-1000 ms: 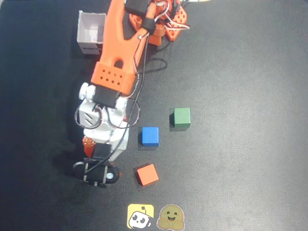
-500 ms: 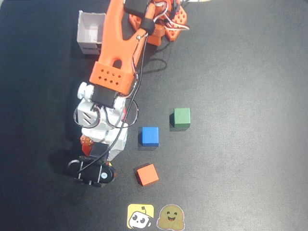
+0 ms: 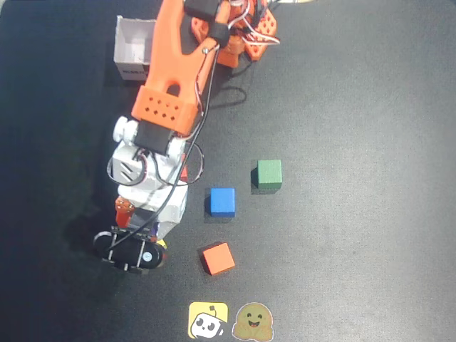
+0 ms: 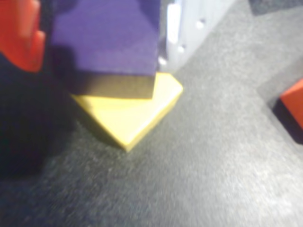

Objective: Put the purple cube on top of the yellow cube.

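In the wrist view the purple cube point(image 4: 106, 38) sits between my orange finger point(image 4: 21, 33) on the left and my white finger point(image 4: 173, 33) on the right. My gripper point(image 4: 104, 47) is shut on it. The cube is directly over the yellow cube point(image 4: 135, 118), at or just above its top face, and covers its far half. The yellow cube lies turned cornerwise to the purple one. In the overhead view my gripper point(image 3: 142, 246) is at the lower left. The wrist hides the purple cube there, and only a sliver of the yellow cube point(image 3: 162, 244) shows.
On the black mat lie a blue cube point(image 3: 222, 201), a green cube point(image 3: 269, 174) and an orange cube point(image 3: 217, 258), the last also at the right edge of the wrist view point(image 4: 293, 104). A white box point(image 3: 134, 48) stands at the back. Two stickers point(image 3: 208, 320) lie at the front edge.
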You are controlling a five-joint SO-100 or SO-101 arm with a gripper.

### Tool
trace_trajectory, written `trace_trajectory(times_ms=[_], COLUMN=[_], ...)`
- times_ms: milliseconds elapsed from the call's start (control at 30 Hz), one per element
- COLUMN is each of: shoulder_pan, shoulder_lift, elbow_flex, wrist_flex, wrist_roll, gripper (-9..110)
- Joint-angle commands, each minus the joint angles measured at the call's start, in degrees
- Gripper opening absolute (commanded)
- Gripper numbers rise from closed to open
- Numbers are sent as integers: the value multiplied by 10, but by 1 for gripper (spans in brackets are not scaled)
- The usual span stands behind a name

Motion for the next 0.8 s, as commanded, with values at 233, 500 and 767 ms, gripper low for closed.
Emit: trace_trajectory(times_ms=[233, 500, 767], shoulder_pan=[-7, -18, -57], shoulder_lift=[89, 210, 372], elbow_flex=[13, 100, 233], wrist_flex=[-5, -4, 8], wrist_roll=[12, -18, -22], gripper=[19, 15, 0])
